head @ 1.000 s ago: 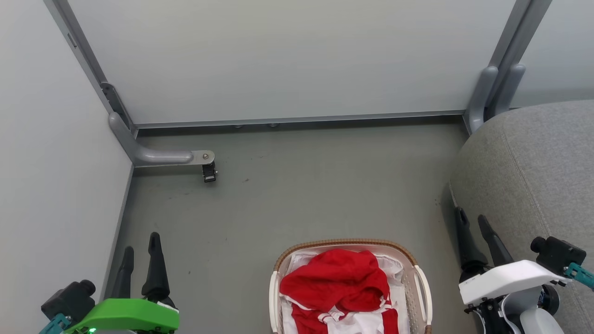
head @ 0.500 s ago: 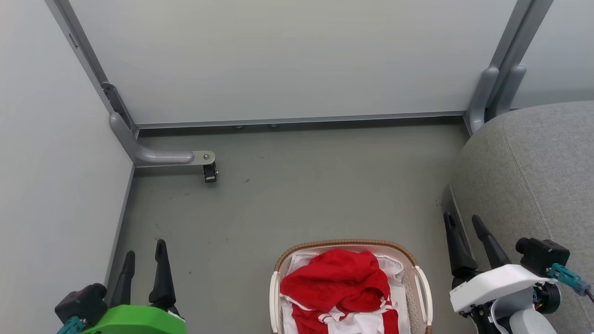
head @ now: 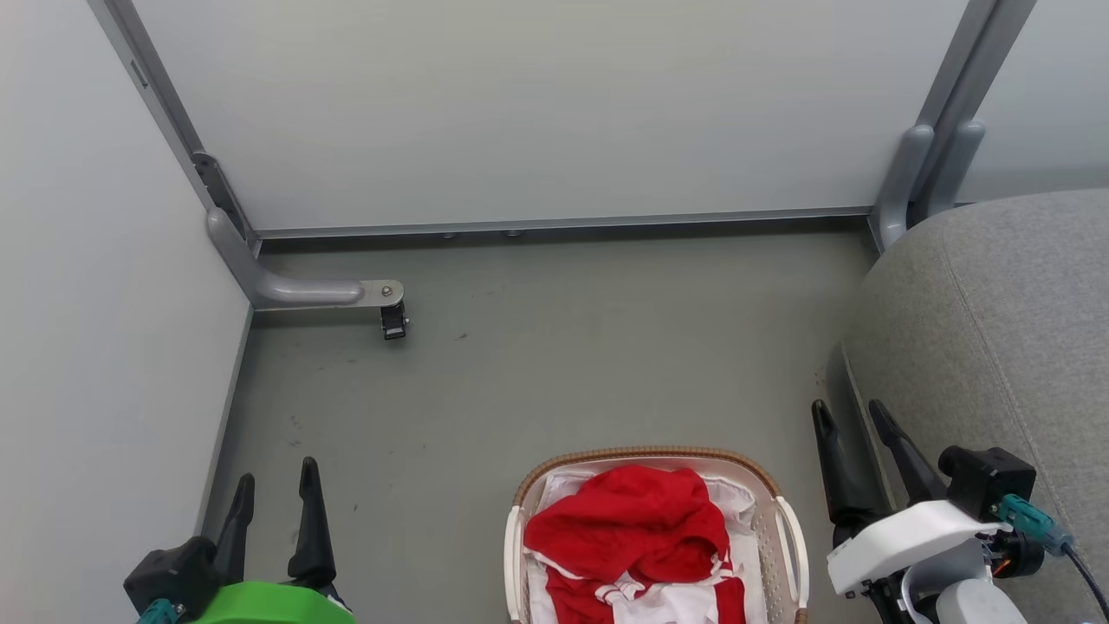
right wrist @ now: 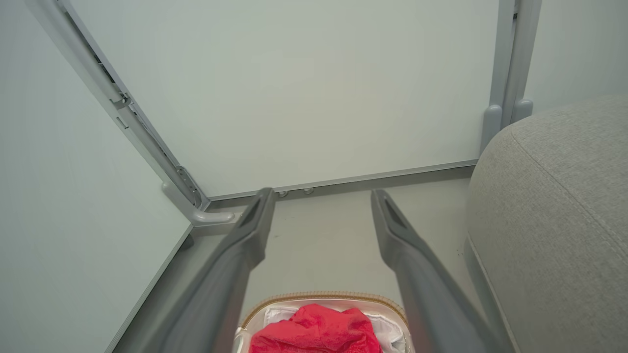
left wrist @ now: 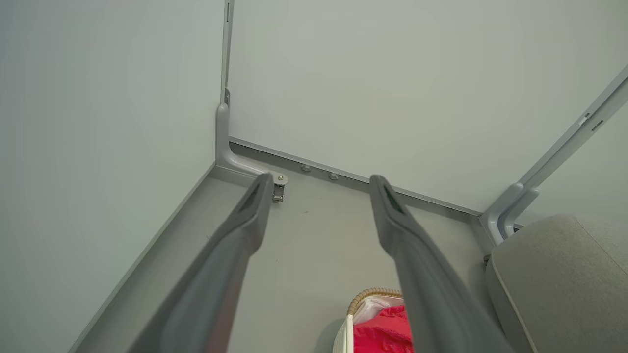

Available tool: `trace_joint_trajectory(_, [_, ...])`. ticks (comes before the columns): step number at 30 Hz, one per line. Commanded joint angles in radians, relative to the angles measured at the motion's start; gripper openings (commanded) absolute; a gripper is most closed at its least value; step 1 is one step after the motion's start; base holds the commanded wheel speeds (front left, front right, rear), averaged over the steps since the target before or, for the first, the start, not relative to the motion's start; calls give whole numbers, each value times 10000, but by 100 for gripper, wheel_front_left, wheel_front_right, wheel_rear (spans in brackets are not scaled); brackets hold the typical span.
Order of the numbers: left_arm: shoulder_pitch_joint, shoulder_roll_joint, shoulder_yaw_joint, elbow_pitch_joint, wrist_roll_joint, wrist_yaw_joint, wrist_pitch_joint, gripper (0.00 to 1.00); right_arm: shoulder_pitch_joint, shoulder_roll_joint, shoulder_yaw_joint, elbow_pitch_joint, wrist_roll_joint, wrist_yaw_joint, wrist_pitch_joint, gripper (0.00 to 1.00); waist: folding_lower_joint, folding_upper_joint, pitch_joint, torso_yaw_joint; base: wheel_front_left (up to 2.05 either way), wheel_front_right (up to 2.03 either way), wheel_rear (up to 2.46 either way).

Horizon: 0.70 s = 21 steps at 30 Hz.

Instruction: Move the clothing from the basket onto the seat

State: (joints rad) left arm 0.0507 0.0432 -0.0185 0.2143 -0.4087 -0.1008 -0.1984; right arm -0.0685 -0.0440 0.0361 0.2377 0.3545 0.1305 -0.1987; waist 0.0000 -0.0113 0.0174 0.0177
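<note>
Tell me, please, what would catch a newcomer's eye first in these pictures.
The bright red clothing with white trim stands out at once, heaped in the cream basket at the bottom middle of the head view. The big grey seat rises along the right edge. The left pincer and right pincer stand open and empty on either side of the basket.

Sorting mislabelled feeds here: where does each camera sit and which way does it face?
Head view: on the robot's head, looking forward and down at the grey floor; open left gripper lower left, open right gripper lower right.
Left wrist view: on the left wrist, along its two dark fingers toward the wall corner.
Right wrist view: on the right wrist, along its fingers toward the back wall.
Shared: all three show the oval cream plastic basket of red-and-white fabric clothing and the grey upholstered seat.
</note>
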Motion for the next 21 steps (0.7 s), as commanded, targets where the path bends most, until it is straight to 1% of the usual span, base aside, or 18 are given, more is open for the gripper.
trace_joint_trajectory(1, [74, 89, -22, -22, 301, 30, -97, 100, -85, -61, 24, -25, -282, 3, -101, 100, 0, 85, 4, -1, 0, 0, 0])
trace_joint_trajectory(21, [236, 99, -79, 352, 1658, -36, -500, 100, -49, -81, 180, 36, -1837, 4, -496, 100, 0, 103, 52, 19, 0, 0, 0])
